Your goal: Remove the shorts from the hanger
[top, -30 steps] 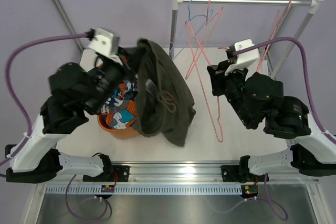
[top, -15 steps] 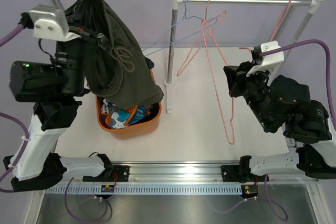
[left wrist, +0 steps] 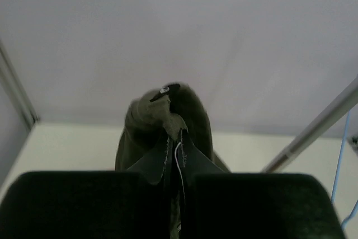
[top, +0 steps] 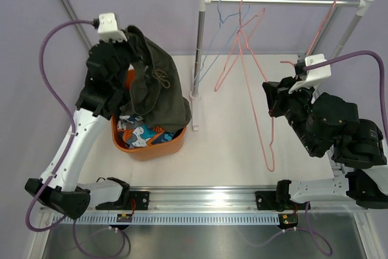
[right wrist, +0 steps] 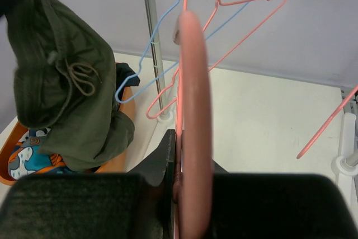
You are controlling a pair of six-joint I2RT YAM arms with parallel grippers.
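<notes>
1. Whereas half a second ago the left arm holds it high, close to the overhead camera, the olive-green drawstring fabric shorts (top: 159,92) now hang lower and farther back. Their bottom edge sags into the orange plastic basket (top: 145,151).
2. The left gripper (left wrist: 174,158) is clamped on a fold of the olive cloth; in its wrist view the fabric bunches up between the dark fingers.
3. The right gripper (top: 274,98) pinches the bare pink wire hanger (right wrist: 194,110), which hangs well apart from the shorts. It sits slightly lower and farther right than in the previous picture.
4. By my reading this pair is already off its hanger, and what remains is to let it drop beside the blue-white-orange patterned shorts (top: 136,134) already lying in the basket.
5. The left wrist view shows the pinched cloth, the wall, the white table top, the rack's pole and part of a blue hanger, but the basket below is out of its sight.
6. The olive cloth covers most of the basket. A dark scrap shows at its far rim in the right wrist view, but I cannot tell which garment it is.
7. The right fingertips are blurred behind the hanger.
</notes>
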